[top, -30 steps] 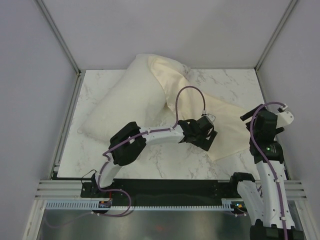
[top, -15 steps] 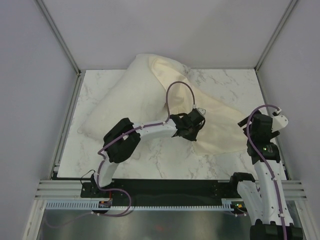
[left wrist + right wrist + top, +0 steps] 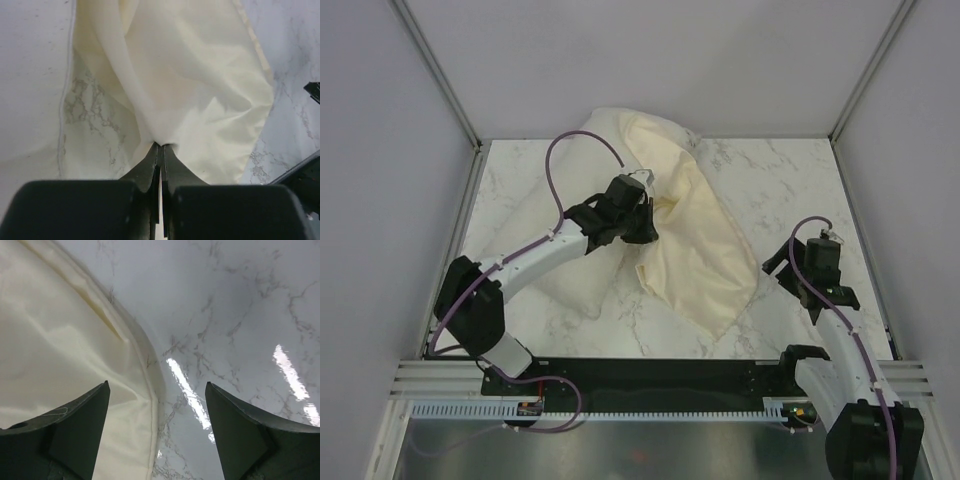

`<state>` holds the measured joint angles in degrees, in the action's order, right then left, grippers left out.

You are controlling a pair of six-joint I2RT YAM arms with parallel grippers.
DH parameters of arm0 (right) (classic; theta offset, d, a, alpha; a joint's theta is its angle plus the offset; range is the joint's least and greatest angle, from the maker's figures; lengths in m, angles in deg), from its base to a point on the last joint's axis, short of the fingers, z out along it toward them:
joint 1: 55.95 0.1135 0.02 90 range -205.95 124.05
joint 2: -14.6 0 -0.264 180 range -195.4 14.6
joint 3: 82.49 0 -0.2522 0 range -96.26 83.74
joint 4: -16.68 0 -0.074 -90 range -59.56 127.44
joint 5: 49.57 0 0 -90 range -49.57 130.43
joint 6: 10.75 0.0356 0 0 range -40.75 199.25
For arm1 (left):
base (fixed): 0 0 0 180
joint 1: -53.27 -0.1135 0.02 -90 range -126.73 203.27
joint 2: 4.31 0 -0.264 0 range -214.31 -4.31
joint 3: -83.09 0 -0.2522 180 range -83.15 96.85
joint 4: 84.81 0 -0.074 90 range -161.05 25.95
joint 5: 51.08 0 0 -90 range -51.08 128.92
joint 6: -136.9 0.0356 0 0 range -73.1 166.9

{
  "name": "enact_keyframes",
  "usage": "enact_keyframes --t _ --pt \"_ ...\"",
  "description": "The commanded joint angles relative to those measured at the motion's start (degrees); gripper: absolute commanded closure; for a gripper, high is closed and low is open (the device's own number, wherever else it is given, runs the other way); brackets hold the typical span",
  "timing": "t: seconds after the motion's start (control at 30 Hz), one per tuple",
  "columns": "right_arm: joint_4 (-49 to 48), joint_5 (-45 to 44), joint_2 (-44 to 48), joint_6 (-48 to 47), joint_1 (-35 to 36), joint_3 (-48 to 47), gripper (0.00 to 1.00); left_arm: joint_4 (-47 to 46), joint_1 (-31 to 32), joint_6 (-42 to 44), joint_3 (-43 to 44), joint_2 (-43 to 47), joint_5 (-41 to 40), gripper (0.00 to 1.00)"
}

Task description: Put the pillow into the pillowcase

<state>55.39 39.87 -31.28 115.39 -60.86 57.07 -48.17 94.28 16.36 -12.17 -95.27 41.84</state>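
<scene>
Dragging pillowcase leftward over pillow; left fingers now pinching it (right fingers apart).

Top external: we look steeply down from high behind the near edge, whole desk in frame. Left wrist: we sit close behind the left end effector, facing the pillowcase just ahead of it. Right wrist: close behind the right end effector, facing down at desk. All three views share the pillowcase.
</scene>
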Motion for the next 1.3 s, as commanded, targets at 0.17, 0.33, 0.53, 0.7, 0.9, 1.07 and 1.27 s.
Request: enact_keyframes --t 0.17,0.33,0.53,0.7,0.9,1.07,1.27 --pt "-5.7 10.76 -0.35 -0.02 6.75 5.31 0.19 11.05 -1.11 3.74 4.96 -1.06 -23.12 0.98" --pt "-7.54 10.31 -2.52 1.12 9.38 6.02 0.22 12.28 -1.02 2.68 1.89 2.09 -25.16 0.98" --pt "-13.95 9.96 -10.34 1.56 11.32 5.32 0.19 15.08 -1.02 3.39 -0.14 6.92 -27.25 0.98" --pt "-19.76 10.76 -16.5 1.3 13.08 2.6 0.19 24.14 0.29 1.46 0.56 8.08 -36.13 0.98" --pt "-21.61 8.21 -29.4 -0.1 17.02 -5.48 0.2 30.38 4.42 -1.8 -1.1 9.83 -40.18 0.98" --pt "-21.78 4.6 -39.0 -0.81 18.79 -14.79 0.19 35.82 7.58 -5.31 -2.16 11.5 -40.62 0.98" --pt "-19.07 -4.51 -50.25 -2.04 22.92 -26.22 0.21 38.03 10.93 -8.39 -3.66 15.28 -40.45 0.98"
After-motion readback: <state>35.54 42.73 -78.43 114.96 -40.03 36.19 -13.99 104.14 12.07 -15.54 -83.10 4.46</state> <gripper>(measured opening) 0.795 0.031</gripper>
